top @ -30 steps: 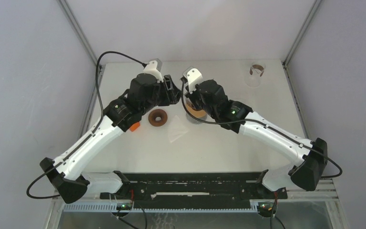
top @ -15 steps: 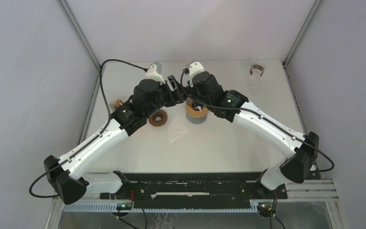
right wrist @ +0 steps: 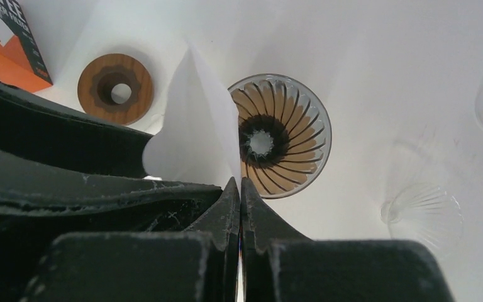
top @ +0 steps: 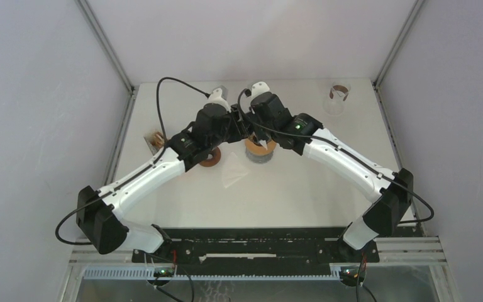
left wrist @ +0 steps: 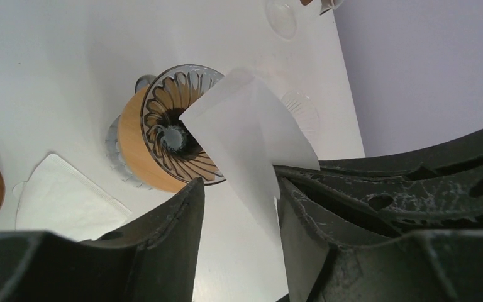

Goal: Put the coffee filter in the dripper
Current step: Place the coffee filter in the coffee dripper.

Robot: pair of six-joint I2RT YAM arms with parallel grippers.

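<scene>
The dripper (top: 259,150) is a ribbed glass cone in a wooden collar (left wrist: 135,148), standing on the table under both grippers. A white paper coffee filter (right wrist: 195,126) hangs just above and beside the dripper's rim (right wrist: 317,135). My right gripper (right wrist: 239,182) is shut on the filter's lower edge. In the left wrist view the coffee filter (left wrist: 245,132) is partly spread and lies along one finger (left wrist: 302,233) of my left gripper (left wrist: 239,189), whose jaws stand apart with bare table showing between them. In the top view the two grippers meet at the dripper's far side.
A brown wooden ring (right wrist: 114,88) lies left of the dripper, and a stack of spare filters (top: 234,171) lies in front of it. An orange box (right wrist: 12,44) is at the far left. A glass cup (top: 338,97) stands back right. Clear glass pieces (right wrist: 424,211) lie right of the dripper.
Both arms have moved a little lower, still partly hiding the dripper from above. The left gripper has swung right, closer to the right gripper and the filter. The right gripper has stayed shut.
</scene>
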